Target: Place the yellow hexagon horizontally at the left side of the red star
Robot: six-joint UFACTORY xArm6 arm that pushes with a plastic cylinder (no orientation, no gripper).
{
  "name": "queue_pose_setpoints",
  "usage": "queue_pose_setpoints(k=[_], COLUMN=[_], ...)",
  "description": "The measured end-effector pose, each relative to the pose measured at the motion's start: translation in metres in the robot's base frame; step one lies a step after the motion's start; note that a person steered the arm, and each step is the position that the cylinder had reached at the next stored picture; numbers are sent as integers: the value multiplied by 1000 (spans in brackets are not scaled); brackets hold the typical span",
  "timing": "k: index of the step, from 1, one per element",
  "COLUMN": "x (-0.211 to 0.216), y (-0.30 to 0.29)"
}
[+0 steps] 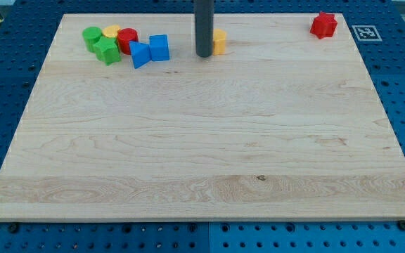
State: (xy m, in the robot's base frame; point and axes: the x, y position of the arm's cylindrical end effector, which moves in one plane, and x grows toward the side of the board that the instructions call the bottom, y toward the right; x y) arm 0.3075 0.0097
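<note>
My tip rests on the wooden board near its top edge, a little left of the middle. The rod carries no jaws and has hold of nothing; it only presses against what stands beside it. Just to the tip's right, touching or all but touching it, sits the yellow hexagon; the rod hides its left part, so its outline is only partly seen and I take the shape from the faces that show.

The red star stands well apart, close to the board's top right corner, near both the top edge and the right edge. Between the hexagon and the star the wood is bare, an open lane running along the top edge.

Toward the top left corner a cluster crowds together: a green cylinder, a second yellow block behind it whose shape I cannot make out, a red cylinder, a green block in front, a blue triangular block and a blue cube. The cube lies nearest my tip, with a gap of bare wood between them.

The whole lower part of the board, down to the bottom edge and both bottom corners, is free wood.
</note>
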Motion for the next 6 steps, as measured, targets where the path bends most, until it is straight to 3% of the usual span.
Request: queue_pose_setpoints(k=[2,4,6], x=[-13,-25,-45], y=[-19,36,36])
